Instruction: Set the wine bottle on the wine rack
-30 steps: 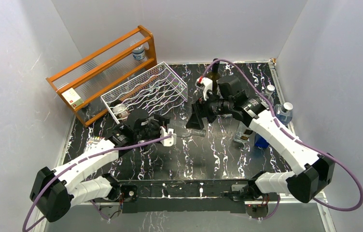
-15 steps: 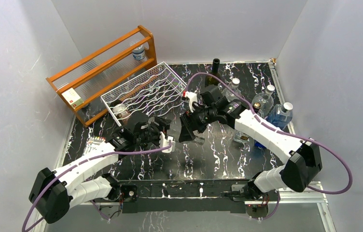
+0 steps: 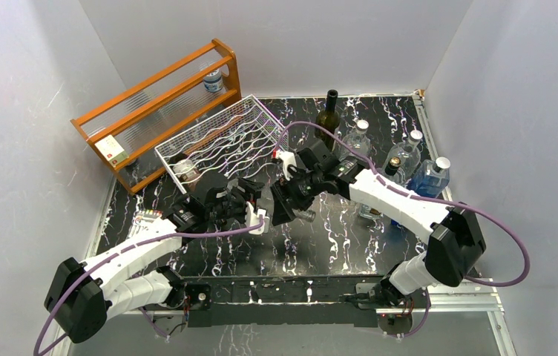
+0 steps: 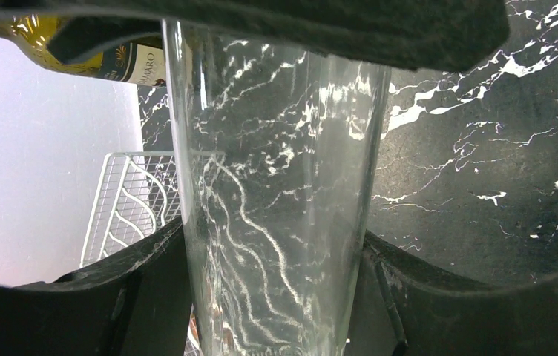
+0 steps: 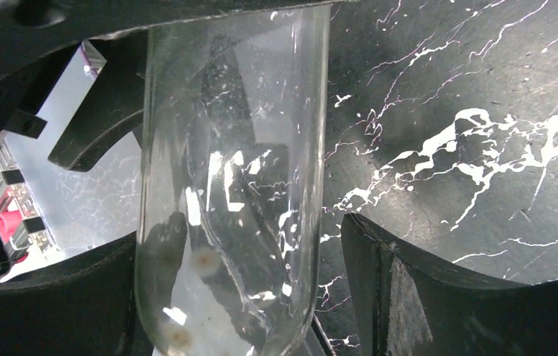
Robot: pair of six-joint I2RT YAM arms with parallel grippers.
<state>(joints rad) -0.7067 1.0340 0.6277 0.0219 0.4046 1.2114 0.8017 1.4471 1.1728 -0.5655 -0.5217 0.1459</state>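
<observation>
A clear glass wine bottle lies level between my two grippers over the table's middle; one end shows in the top view. My left gripper is shut on it, both fingers pressed to the glass in the left wrist view. My right gripper straddles the same bottle with its jaws open; a gap shows at the right finger. The white wire wine rack stands behind the left gripper and shows in the left wrist view.
An orange wooden shelf frame holding a small bottle stands behind the rack. A jar sits in the rack's near corner. A dark bottle, clear bottles and a blue bottle stand at the back right.
My right arm has swung left and brought its gripper around the bottle held by the left gripper. The left gripper with the bottle has stayed nearly still.
</observation>
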